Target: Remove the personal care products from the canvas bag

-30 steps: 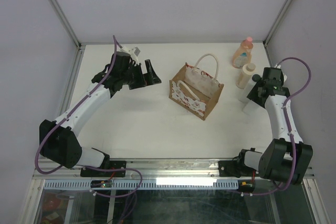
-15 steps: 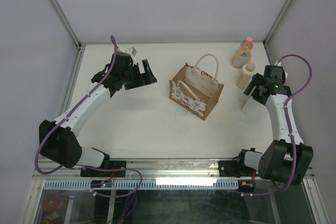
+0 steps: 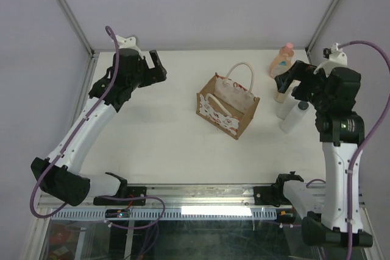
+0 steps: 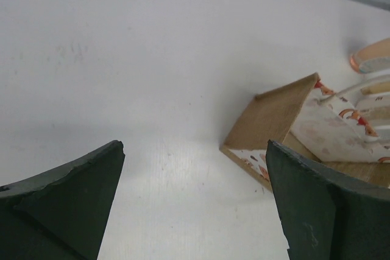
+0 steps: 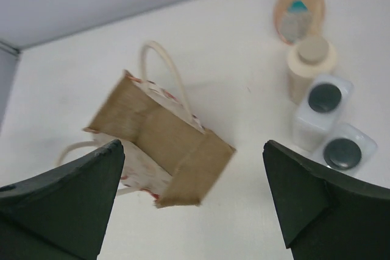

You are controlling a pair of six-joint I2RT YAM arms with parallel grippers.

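The white tabletop (image 3: 152, 132) carries everything. The left arm (image 3: 85, 126) reaches up to the far left. The right arm (image 3: 338, 150) stands tall on the right.

The canvas bag (image 3: 226, 109) stands upright near the middle of the tabletop, well apart from both arms. Its lace-patterned side faces the near edge and its cream rope handles (image 3: 241, 71) loop upward.

Four bottles stand outside the bag near the far right corner, in a row running toward the near edge. The peach-orange bottle (image 5: 298, 4) with a pink cap is farthest. Next come the cream bottle (image 5: 311, 68) with a round lid and two white bottles (image 5: 322, 111) with dark caps, just beside each other.

The left claw (image 4: 195, 144) is released, its fingers spread wide over bare tabletop to the left of the bag. The right claw (image 5: 194, 145) is also released and grasps nothing, raised above the tabletop between the bag and the bottles.
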